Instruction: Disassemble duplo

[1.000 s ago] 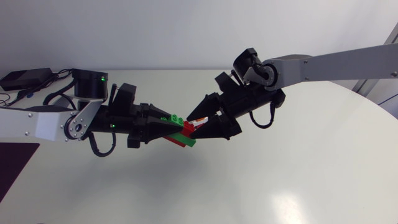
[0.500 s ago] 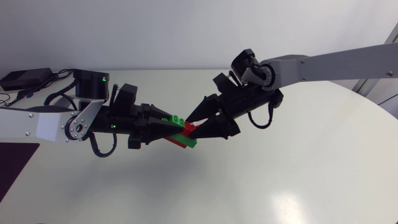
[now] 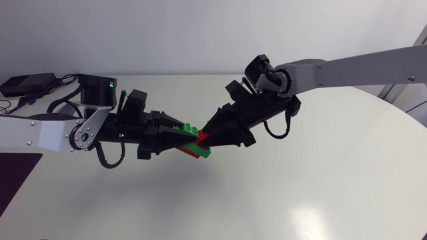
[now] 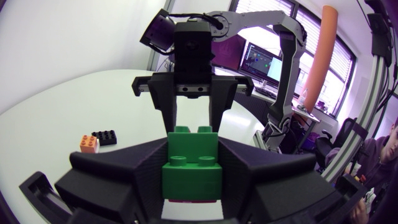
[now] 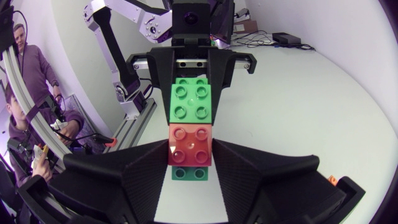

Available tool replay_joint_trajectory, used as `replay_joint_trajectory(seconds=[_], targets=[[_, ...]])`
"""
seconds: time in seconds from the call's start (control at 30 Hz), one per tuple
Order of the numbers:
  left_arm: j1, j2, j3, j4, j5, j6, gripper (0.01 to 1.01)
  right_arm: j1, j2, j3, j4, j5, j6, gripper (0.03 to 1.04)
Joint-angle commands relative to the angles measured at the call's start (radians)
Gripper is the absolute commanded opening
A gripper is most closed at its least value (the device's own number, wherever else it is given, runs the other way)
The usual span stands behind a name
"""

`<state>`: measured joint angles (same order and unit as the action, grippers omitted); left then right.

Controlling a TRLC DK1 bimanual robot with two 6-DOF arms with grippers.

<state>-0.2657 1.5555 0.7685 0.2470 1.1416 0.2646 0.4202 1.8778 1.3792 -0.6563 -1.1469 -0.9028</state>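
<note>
A small duplo stack [image 3: 195,141] hangs above the table's middle, held between both arms. Its green brick [image 4: 191,169] sits between the fingers of my left gripper [image 3: 181,138], which is shut on it. The red brick [image 5: 191,144] attached to it is clamped from both sides by my right gripper [image 5: 189,152]. Another green brick [image 5: 189,173] shows under the red one. In the head view my right gripper [image 3: 207,136] meets the left one tip to tip over the stack. Further red and green pieces [image 3: 199,152] stick out below.
An orange brick [image 4: 89,144] and a black brick [image 4: 104,137] lie side by side on the table, off to one side of the left gripper. Black devices with cables [image 3: 28,85] sit at the table's far left corner.
My right gripper's fingers, spread wide around the red brick a second ago, have come together onto it. The left arm and the stack stayed where they were.
</note>
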Motion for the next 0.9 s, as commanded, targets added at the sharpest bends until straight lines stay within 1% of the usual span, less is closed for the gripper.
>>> replay_joint_trajectory(seconds=[0.0,0.03,0.13,0.43,0.53,0.7,0.77,0.87], targets=[[-0.009,-0.021,-0.028,0.0,0.017,0.001,0.046,0.006,0.032,0.023,-0.012,-0.004,-0.024,0.29],[-0.01,-0.021,-0.029,0.0,0.017,0.001,0.044,0.006,0.032,0.023,-0.012,-0.004,-0.024,0.25],[-0.01,-0.023,-0.029,0.0,0.017,0.002,0.044,0.008,0.032,0.023,-0.012,-0.004,-0.024,0.2],[-0.004,-0.025,-0.029,0.001,0.017,0.004,0.054,0.009,0.032,0.023,-0.014,-0.004,-0.025,0.19],[-0.004,-0.026,-0.029,0.001,0.017,0.004,0.216,0.011,0.032,0.021,-0.014,-0.004,-0.025,0.19],[-0.003,-0.035,-0.034,0.001,0.017,0.01,0.357,0.012,0.032,0.021,-0.014,-0.002,-0.027,0.19],[-0.003,-0.038,-0.035,0.001,0.017,0.012,0.43,0.012,0.032,0.021,-0.014,-0.002,-0.028,0.19],[0.0,-0.049,-0.04,0.003,0.017,0.021,0.62,0.012,0.032,0.021,-0.014,-0.002,-0.028,0.19]])
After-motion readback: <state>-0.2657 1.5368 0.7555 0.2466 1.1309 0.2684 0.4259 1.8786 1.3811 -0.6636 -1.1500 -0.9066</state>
